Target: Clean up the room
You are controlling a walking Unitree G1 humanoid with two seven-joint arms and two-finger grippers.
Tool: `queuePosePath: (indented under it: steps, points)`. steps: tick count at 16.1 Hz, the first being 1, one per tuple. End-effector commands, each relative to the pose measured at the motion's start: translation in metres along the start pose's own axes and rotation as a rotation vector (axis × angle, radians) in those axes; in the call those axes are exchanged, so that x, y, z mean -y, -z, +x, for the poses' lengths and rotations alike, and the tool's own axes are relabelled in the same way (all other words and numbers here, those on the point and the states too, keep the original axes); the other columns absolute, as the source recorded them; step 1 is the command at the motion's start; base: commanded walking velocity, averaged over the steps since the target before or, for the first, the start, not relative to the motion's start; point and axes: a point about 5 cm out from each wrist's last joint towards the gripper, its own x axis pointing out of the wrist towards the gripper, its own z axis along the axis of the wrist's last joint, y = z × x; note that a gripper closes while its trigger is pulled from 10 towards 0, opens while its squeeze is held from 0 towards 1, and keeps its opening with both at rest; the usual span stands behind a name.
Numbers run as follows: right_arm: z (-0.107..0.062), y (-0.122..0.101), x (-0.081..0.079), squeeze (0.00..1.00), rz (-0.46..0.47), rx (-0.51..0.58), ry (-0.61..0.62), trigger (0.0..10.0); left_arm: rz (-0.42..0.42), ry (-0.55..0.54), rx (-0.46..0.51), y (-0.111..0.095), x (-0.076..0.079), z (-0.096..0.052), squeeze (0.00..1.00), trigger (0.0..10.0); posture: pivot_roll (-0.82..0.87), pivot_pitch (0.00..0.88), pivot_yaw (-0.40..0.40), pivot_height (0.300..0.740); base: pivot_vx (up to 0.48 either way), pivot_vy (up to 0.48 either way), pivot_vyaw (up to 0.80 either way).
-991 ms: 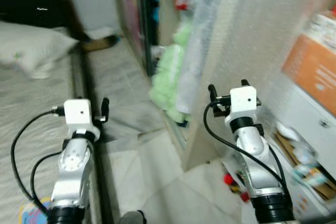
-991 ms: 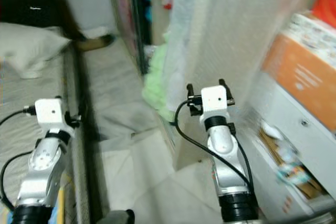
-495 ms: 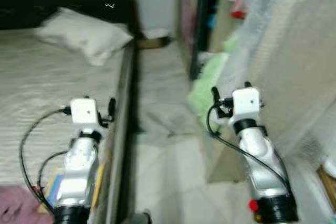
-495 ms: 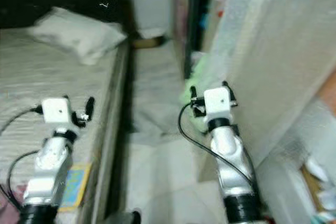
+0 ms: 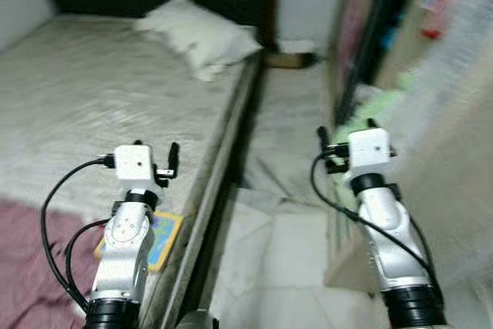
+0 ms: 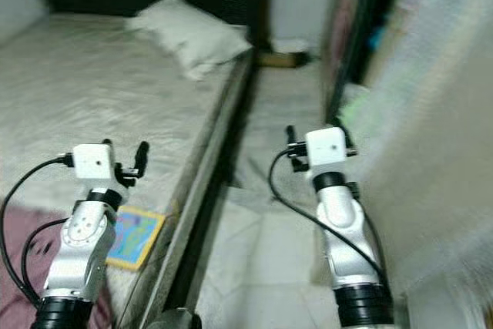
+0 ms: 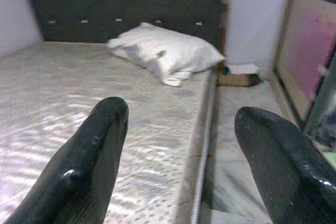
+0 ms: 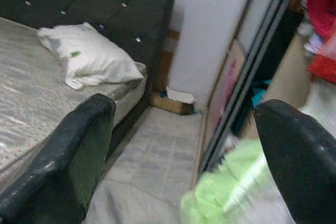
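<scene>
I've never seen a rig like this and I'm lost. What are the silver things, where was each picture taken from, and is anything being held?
The silver things are a humanoid robot's two arms. The head-camera pictures look down on the left gripper over the bed and the right gripper over the aisle floor. Each wrist picture looks out between that gripper's black fingers. On the bed lie a pillow, a colourful book and a pink cloth. Both grippers are open, holding nothing.

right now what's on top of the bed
A white pillow lies near the dark headboard. Nearer, a colourful flat book sits at the mattress edge beside a maroon cloth. What the cloth covers can't be seen.
</scene>
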Motion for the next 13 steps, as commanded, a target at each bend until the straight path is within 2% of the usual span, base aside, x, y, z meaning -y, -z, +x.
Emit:
queuePosePath:
  steps: [1,13]
  points:
    - [0.0022,-0.0032,-0.0067,0.0,0.018,0.01,-0.017,10.0,0.017,-0.018,0.0,-0.0014,-0.0071,0.0003,0.0,10.0,0.0,0.0,-0.016,0.74,0.0,0.0,0.8]
    - [0.0057,-0.0043,-0.0069,0.0,0.025,0.013,-0.024,10.0,0.014,-0.019,0.003,-0.0029,-0.0068,0.0039,0.0,10.0,0.0,0.0,-0.017,0.74,0.0,0.0,0.8]
